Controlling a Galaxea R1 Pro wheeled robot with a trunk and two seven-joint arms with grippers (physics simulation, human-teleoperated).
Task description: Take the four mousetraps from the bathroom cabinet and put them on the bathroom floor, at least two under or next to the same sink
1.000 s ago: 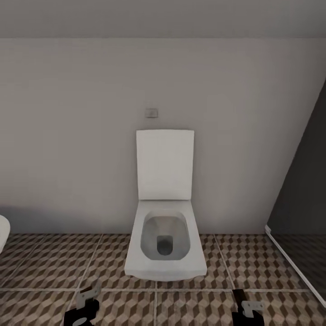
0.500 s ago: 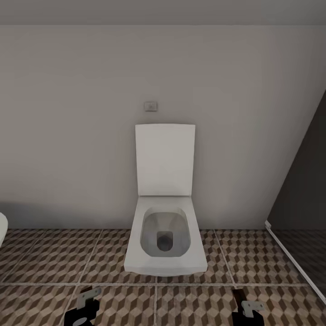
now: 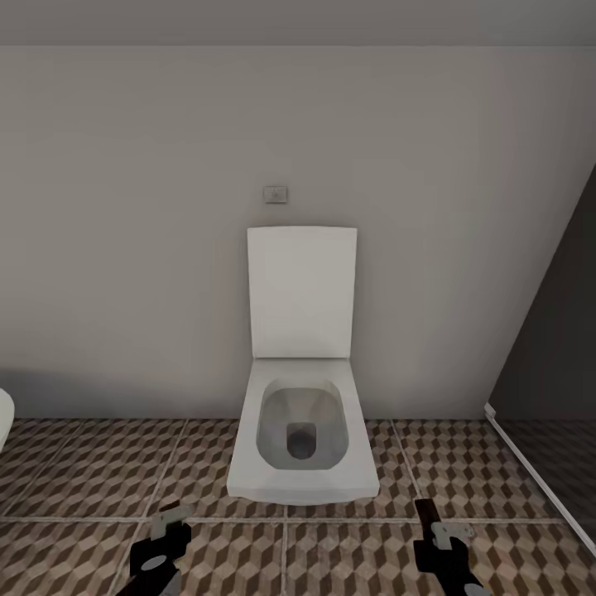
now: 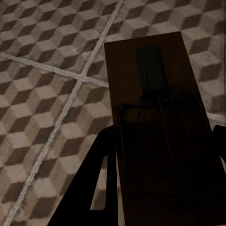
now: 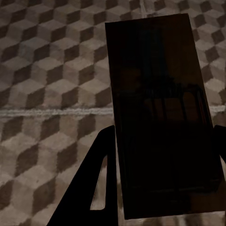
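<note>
- Dark-brown flat wooden mousetraps sit clamped in both your grippers: one in the left gripper (image 4: 160, 188), mousetrap (image 4: 157, 117), another in the right gripper (image 5: 162, 188), mousetrap (image 5: 160, 108).
- Both arms have reached slightly forward over the cube-patterned tiled bathroom floor (image 3: 91, 472) since half a second ago.
- You face the white rectangular toilet (image 3: 302, 430); I judge you must find the sink before releasing.
</note>
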